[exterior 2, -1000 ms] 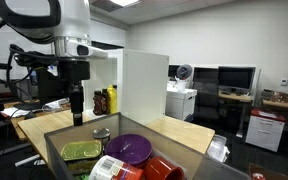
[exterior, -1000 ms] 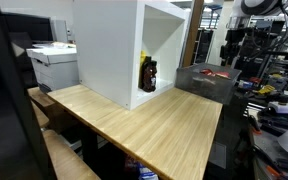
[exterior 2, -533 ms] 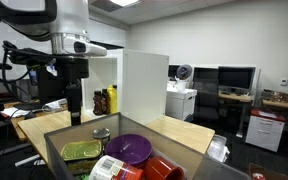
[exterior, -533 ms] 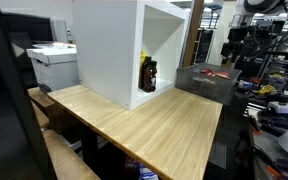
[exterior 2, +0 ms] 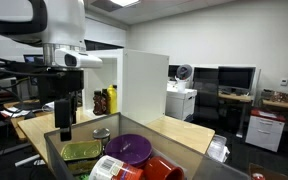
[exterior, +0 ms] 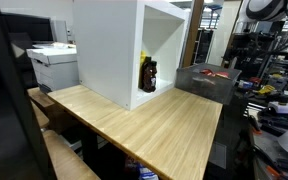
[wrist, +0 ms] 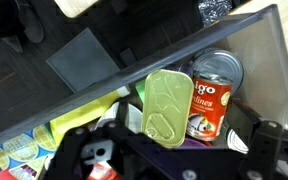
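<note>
My gripper (exterior 2: 64,130) hangs over the near left corner of a grey bin (exterior 2: 50,150), with its jaws open and empty. In the wrist view the gripper (wrist: 170,150) has its dark fingers (wrist: 268,136) spread on either side of a flat green tin (wrist: 167,104) that lies below in the bin. A red-labelled can (wrist: 210,98) lies right beside the tin. The green tin (exterior 2: 81,151), a purple bowl (exterior 2: 132,147) and the red can (exterior 2: 165,168) also show in an exterior view. The gripper touches nothing.
A tall white open cabinet (exterior: 114,45) stands on the wooden table (exterior: 154,125) with dark bottles (exterior: 148,74) inside. A small silver can (exterior 2: 102,133) stands inside the bin. A white box (exterior: 52,62), desks and monitors (exterior 2: 234,78) surround the table.
The arm has moved left and down in the exterior view, bringing the gripper closer over the bin's left corner. The things in the bin have not moved.
</note>
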`<state>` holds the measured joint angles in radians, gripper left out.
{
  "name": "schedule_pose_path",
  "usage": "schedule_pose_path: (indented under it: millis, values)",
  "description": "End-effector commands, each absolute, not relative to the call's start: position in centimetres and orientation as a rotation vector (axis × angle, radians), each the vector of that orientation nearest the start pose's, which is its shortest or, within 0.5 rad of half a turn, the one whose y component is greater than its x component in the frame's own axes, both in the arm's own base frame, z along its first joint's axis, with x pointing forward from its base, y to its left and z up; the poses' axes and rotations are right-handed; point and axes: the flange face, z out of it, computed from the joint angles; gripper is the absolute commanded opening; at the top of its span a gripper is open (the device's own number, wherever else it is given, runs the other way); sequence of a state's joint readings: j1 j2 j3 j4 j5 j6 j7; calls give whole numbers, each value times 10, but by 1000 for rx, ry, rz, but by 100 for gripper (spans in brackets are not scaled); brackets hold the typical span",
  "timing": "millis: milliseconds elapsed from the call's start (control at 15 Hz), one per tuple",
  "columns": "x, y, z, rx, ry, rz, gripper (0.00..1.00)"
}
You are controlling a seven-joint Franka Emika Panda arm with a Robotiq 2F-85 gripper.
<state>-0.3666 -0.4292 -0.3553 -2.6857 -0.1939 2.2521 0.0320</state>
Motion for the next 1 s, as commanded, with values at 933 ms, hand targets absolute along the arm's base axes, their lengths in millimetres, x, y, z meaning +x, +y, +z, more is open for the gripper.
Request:
schedule_pose_path:
  millis: [933]
  values:
    - [298, -266, 284, -2978, 1003, -42, 100]
